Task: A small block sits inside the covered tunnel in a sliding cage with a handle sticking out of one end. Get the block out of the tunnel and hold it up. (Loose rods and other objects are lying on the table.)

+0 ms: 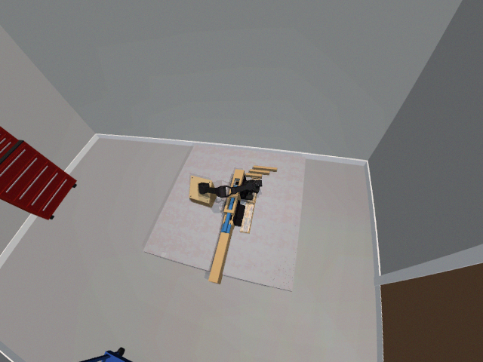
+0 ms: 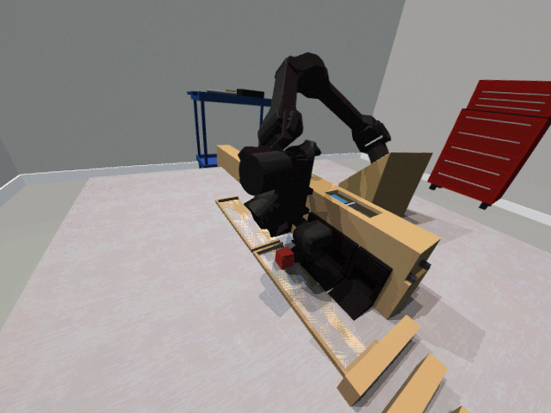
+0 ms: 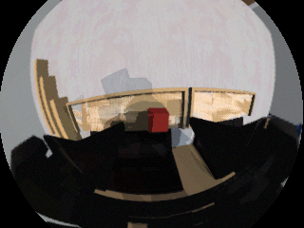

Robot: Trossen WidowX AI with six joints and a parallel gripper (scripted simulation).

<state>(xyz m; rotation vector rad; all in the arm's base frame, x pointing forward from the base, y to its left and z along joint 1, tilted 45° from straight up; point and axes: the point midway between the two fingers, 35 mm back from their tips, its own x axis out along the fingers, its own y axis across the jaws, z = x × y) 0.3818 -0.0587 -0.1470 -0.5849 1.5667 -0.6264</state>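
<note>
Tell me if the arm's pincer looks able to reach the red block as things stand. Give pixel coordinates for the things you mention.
Probably yes: the pincer (image 2: pixel 306 261) is open beside the red block (image 2: pixel 284 258) (image 3: pixel 159 120), with nothing visible between them.

The small red block (image 2: pixel 284 258) (image 3: pixel 159 120) lies outside the tunnel, in a shallow wood-rimmed tray (image 2: pixel 294 302) (image 3: pixel 124 95).

Wood-like, matt tunnel housing (image 1: pixel 238 175) (image 2: pixel 378 222); glossy-looking red cabinet (image 1: pixel 38 181) (image 2: pixel 485 151).

Six-joint arm (image 1: pixel 220 190) (image 2: pixel 306 73): matte black, with angular links, bulky rounded joints and a thin pale band near its base.
</note>
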